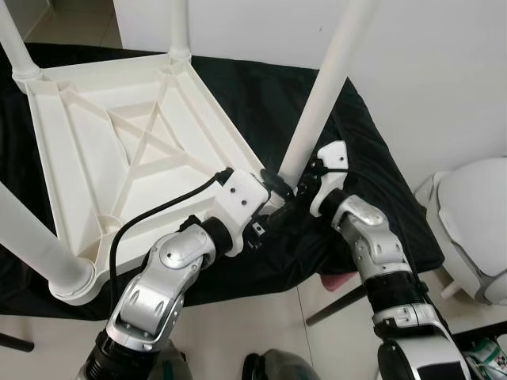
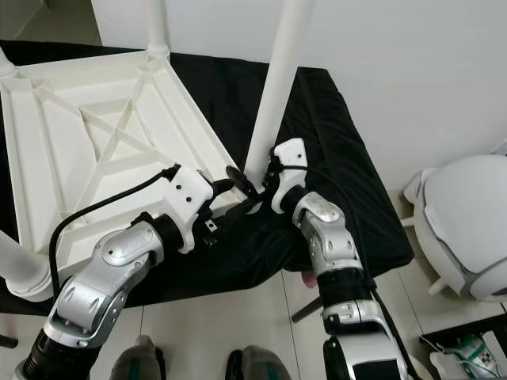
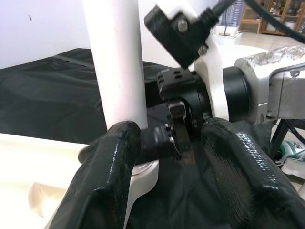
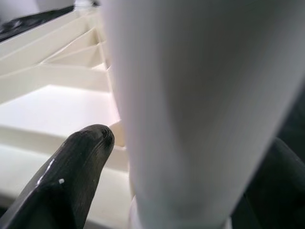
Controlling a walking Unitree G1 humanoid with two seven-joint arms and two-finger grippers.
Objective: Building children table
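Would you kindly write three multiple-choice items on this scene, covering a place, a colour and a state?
1. Where does the white table top lie?
A. on a black cloth
B. on bare tiles
C. against the wall

2. What colour are the table legs?
A. black
B. white
C. red

3. How does the right gripper stand to the near leg?
A. far away
B. fingers either side of it
C. resting on the floor

Answers:
1 A, the black cloth spreads beneath the upturned top.
2 B, every leg is white.
3 B, the right wrist view has a finger on each side of the leg.
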